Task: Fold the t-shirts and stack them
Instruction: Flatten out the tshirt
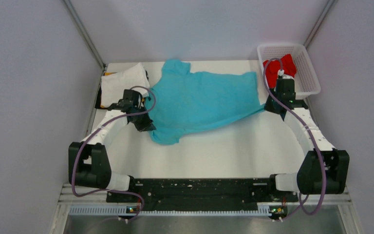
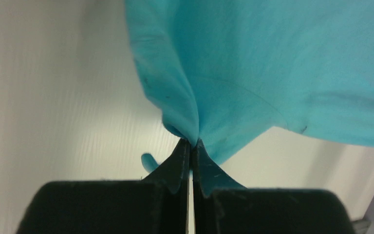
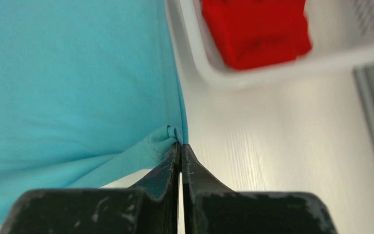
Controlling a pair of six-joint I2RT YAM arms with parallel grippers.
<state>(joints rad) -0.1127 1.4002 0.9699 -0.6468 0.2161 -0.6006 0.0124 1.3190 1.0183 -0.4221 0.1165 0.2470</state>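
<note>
Pinching the turquoise-blue t-shirt (image 1: 202, 100) at two ends, both arms have cloth in their grip. The left claw (image 2: 191, 144) is closed on a fold at the sleeve end, the end farthest from the white mesh basket (image 1: 313, 78). Its wrist view shows the two fingers pressed together with the fabric drawn up into a peak between them. The right claw (image 3: 180, 145) is likewise clamped tight on the hem corner just beside the basket's near wall, with the seam bunched at its tips.

Between the two grips the shirt is held stretched out above the worktop (image 1: 214, 156), hem toward the basket and sleeves and collar away from it, with a few shallow wrinkles. A red t-shirt (image 1: 278, 68) sits crumpled inside the basket. Well apart from the basket, past the turquoise shirt's sleeve end, a folded white t-shirt (image 1: 121, 82) rests on top of other cloth. Only thin edges of that cloth show, too little to name.

The turquoise shirt looks thin, light and limp. It should sag wherever it is unsupported and hold no crease of its own, and nothing about it can break. Seams and hem are the sensible places to take it, since doubled cloth gives the fingers more to bite. Held at opposite ends like this, a gentle pull apart should keep it flat for a fold. The worktop looks smooth, so once the shirt is laid down, a hard or uneven pull would likely drag the whole shirt or slip the thin fabric out of a pinch.
</note>
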